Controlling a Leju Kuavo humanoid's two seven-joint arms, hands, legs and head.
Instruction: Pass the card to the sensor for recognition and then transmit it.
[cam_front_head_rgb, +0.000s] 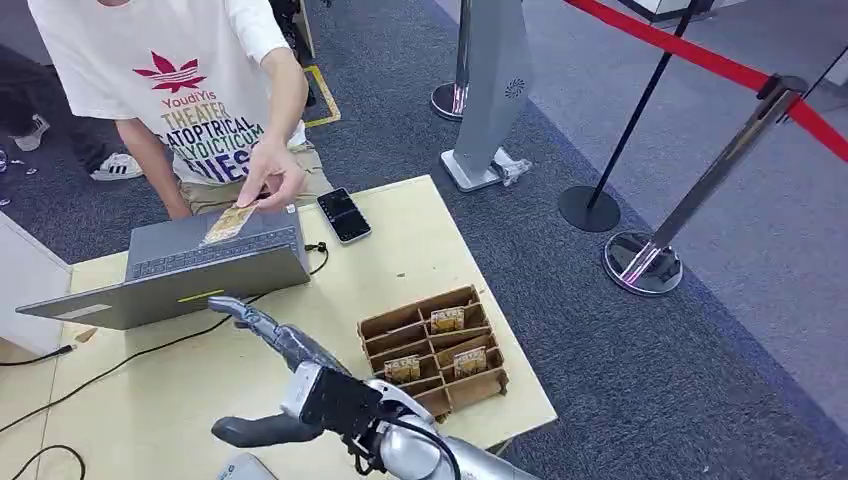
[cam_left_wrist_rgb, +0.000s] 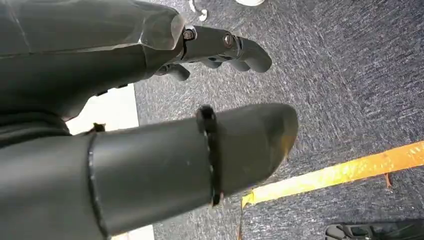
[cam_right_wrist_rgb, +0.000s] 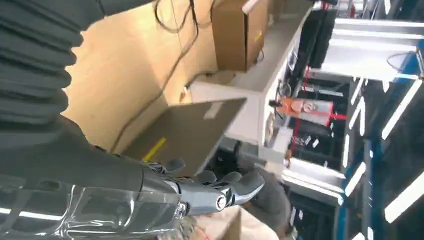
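A person's hand (cam_front_head_rgb: 268, 175) holds a tan card (cam_front_head_rgb: 229, 222) over the keyboard of a grey laptop (cam_front_head_rgb: 200, 265) at the far left of the table. My right hand (cam_front_head_rgb: 290, 375) reaches toward the laptop's near edge with fingers spread and nothing in it. The right wrist view shows its fingers (cam_right_wrist_rgb: 220, 192) stretched out beside the laptop lid (cam_right_wrist_rgb: 185, 132). A brown cardboard box (cam_front_head_rgb: 432, 350) with compartments holds several more cards (cam_front_head_rgb: 447, 319) just right of that hand. My left hand (cam_left_wrist_rgb: 125, 150) hangs over dark carpet, thumb and fingers apart, holding nothing.
A black phone (cam_front_head_rgb: 344, 214) lies on the wooden table (cam_front_head_rgb: 400, 260) near the laptop, and cables run across the table's left part. Beyond the table stand a grey kiosk post (cam_front_head_rgb: 490, 90) and two barrier posts (cam_front_head_rgb: 642, 262) with a red belt. Yellow tape (cam_left_wrist_rgb: 340, 172) marks the carpet.
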